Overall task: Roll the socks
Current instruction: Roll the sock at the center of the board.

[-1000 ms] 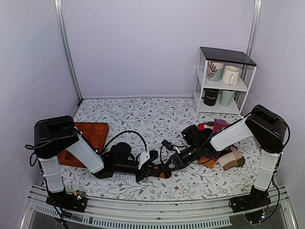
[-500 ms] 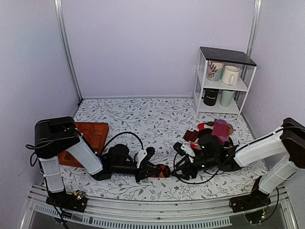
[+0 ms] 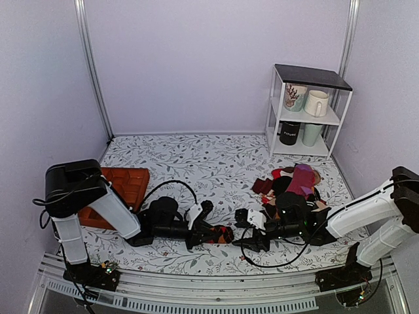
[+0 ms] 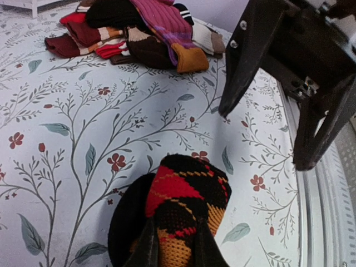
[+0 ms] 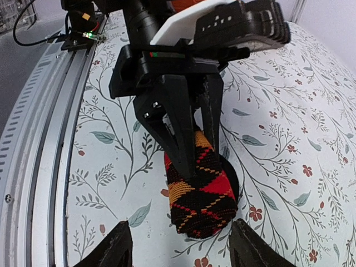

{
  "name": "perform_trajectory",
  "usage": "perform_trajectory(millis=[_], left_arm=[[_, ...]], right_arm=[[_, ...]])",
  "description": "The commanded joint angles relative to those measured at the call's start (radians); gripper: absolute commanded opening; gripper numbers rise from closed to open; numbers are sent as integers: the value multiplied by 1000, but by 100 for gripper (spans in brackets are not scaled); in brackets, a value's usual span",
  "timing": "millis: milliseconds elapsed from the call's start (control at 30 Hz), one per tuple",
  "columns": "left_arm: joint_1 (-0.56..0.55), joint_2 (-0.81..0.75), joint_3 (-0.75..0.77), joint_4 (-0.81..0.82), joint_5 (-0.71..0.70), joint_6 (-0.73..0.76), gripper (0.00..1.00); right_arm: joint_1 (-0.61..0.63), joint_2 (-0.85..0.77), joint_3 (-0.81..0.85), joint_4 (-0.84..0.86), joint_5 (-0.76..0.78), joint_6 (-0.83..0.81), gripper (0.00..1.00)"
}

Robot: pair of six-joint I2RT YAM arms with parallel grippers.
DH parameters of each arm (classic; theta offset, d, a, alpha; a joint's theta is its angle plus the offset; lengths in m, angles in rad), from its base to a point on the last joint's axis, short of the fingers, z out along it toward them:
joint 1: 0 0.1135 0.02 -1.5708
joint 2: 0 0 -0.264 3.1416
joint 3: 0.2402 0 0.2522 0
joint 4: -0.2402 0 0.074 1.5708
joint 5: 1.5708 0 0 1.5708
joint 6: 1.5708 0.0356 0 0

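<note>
The socks (image 3: 223,233) are a short rolled bundle, black with red and orange argyle diamonds, lying on the floral tablecloth near the front middle. My left gripper (image 3: 213,232) reaches in from the left and is shut on the roll's near end. In the left wrist view its fingers (image 4: 147,242) pinch the socks (image 4: 189,192). My right gripper (image 3: 244,230) sits just right of the roll, open wide and holding nothing. In the right wrist view its fingertips (image 5: 119,236) straddle the free end of the socks (image 5: 203,194) without touching it.
A heap of other socks (image 3: 298,183), maroon, tan and purple-orange striped, lies behind the right arm. A white shelf with mugs (image 3: 308,111) stands at the back right. An orange-red tray (image 3: 127,183) lies at the left. The metal rail (image 5: 39,167) edges the table front.
My right gripper has opened, let go of the socks and risen a little. The left gripper has kept its hold.
</note>
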Motion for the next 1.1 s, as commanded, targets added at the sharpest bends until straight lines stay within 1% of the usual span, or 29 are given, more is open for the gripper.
perform_trajectory(millis=[0, 133, 500, 667, 867, 933, 967, 1067], left_arm=[[-9, 81, -45, -390, -20, -8, 0], [-8, 87, -46, -390, -20, -8, 0], [-9, 103, -28, -401, -8, 10, 0], [-9, 107, -27, -407, -5, 14, 0], [-9, 109, -26, -404, -7, 15, 0], [-9, 111, -21, -410, -8, 19, 0], [-9, 111, -19, -412, -7, 22, 0], [-9, 119, -12, -420, -5, 27, 0]], right_arm=[[17, 79, 53, 9, 0, -89, 61], [32, 150, 84, 8, 42, -123, 60], [48, 246, 134, 9, 79, -148, 59], [64, 282, 145, -25, 91, -136, 57], [108, 324, 142, -55, 130, -75, 53], [117, 356, 154, -87, 157, -55, 52], [121, 372, 161, -99, 193, -50, 52], [126, 386, 177, -119, 280, -35, 57]])
